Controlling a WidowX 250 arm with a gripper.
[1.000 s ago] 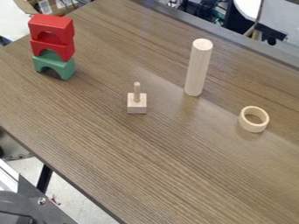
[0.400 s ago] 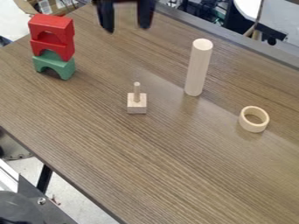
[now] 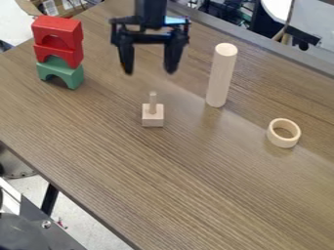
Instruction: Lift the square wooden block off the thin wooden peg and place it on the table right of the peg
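Two fingers [image 3: 150,72] hang wide apart, holding nothing, seemingly above one pegged block [image 3: 153,116] on the bench [image 3: 196,195]. Around stand two red arches [image 3: 57,29], one green arch [image 3: 70,75], one cylinder [image 3: 221,75], one ring [image 3: 295,139].

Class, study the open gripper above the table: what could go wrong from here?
The pegged wooden block has a thin upright peg, so a gripper coming down off-centre might tip it.
The tall wooden cylinder stands on end nearby; a sideways swing could topple it.
The red arches sit stacked on a green arch, so a bump might bring them down.
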